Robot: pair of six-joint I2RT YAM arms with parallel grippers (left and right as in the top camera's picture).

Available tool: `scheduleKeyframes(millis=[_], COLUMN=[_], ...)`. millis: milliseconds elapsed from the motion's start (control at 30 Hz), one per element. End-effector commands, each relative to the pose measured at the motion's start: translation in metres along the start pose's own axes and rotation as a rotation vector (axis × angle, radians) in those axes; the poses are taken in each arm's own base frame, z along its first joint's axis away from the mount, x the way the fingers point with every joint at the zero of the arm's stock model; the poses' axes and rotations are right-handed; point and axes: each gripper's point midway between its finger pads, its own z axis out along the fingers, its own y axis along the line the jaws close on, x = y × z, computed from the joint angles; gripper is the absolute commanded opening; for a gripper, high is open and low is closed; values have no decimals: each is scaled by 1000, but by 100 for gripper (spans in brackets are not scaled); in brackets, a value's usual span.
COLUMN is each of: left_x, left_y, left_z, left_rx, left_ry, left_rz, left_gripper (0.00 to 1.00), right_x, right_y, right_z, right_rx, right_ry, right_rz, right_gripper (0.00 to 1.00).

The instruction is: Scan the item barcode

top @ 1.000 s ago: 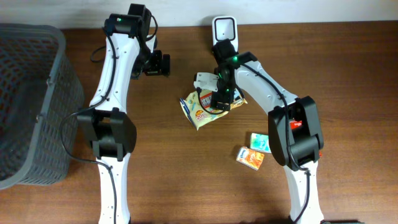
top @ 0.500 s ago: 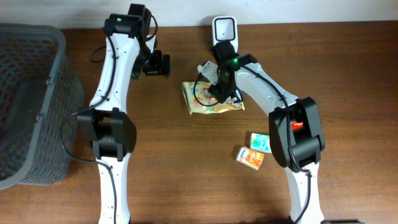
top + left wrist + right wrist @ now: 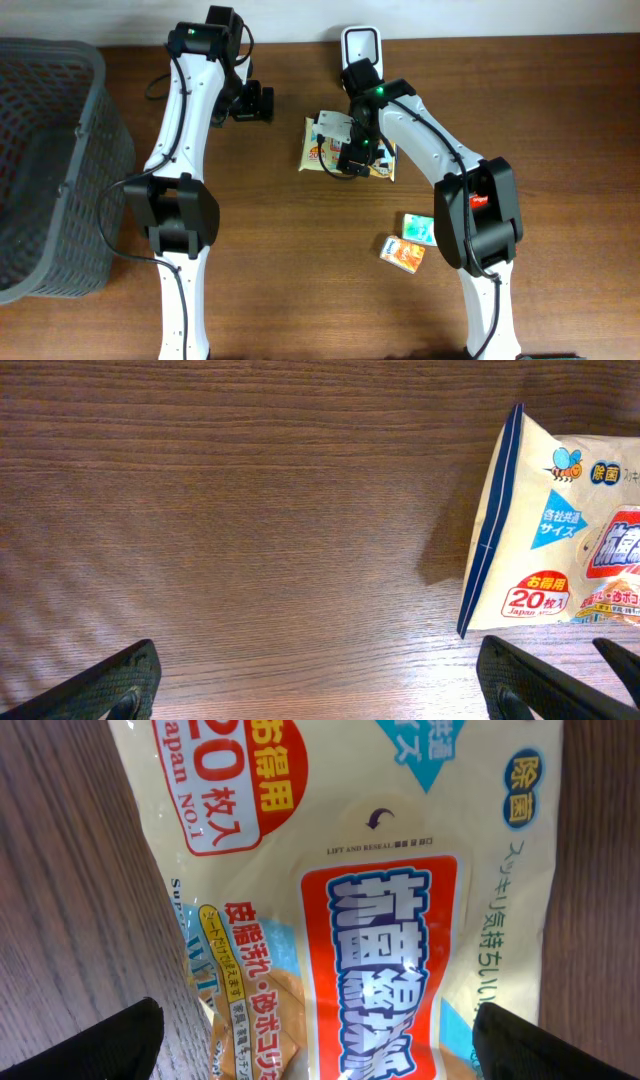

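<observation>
The item is a cream wet-wipes pack (image 3: pixel 325 157) with a red and blue label, lying flat on the wooden table just in front of the white scanner (image 3: pixel 360 45). My right gripper (image 3: pixel 354 150) hovers right over the pack, open. In the right wrist view the pack (image 3: pixel 390 900) fills the frame, and my right gripper (image 3: pixel 320 1045) has one black finger at each side of it. My left gripper (image 3: pixel 252 103) stands open to the left of the pack, over bare wood. In the left wrist view the pack's end (image 3: pixel 560 530) shows at the right, and nothing lies between my left gripper's (image 3: pixel 325 685) fingers.
A large grey mesh basket (image 3: pixel 60 150) fills the table's left side. Two small boxes, a teal one (image 3: pixel 418 228) and an orange one (image 3: pixel 402 252), lie near the right arm's base.
The pack has turned and shifted back towards the scanner, from tilted to flat. My right gripper shut during this and now stands open over it. The left arm has not moved.
</observation>
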Motion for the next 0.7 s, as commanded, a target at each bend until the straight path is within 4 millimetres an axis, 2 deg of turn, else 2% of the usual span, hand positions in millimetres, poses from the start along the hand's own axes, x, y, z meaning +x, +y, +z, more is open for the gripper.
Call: scheduleKeyframes(millis=[0, 67, 200, 233, 267, 300, 333, 400, 533, 633, 667], left_x=[0, 0, 0, 0, 0, 0, 0, 0, 0, 0, 0], left_y=[-1, -1, -1, -1, -1, -1, -1, -1, -1, -1, -1], left_z=[-3, -3, -3, -3, -3, -3, -3, -3, -3, -3, -3], left_rx=[4, 4, 4, 4, 4, 5, 5, 5, 5, 5, 5], left_ry=[-5, -5, -6, -6, -6, -7, -7, -7, -7, -7, -7], left_rz=[17, 17, 17, 17, 17, 17, 17, 17, 17, 17, 17], left_gripper=[99, 99, 99, 99, 99, 99, 99, 99, 99, 99, 99], right_x=[4, 9, 17, 18, 18, 14, 11, 10, 3, -13, -16], right_y=[3, 0, 1, 0, -1, -4, -9, -10, -19, -35, -35], right_z=[16, 22, 32, 37, 39, 39, 38, 38, 31, 5, -1], right_rx=[-14, -15, -35, -35, -32, -16, 0, 5, 31, 76, 74], right_ry=[-16, -21, -7, -6, -8, -20, -33, -37, -63, -120, -124], right_rz=[-23, -11, 17, 37, 66, 106, 156, 188, 327, 446, 472], right_gripper=[99, 100, 90, 85, 74, 47, 27, 4, 4, 4, 4])
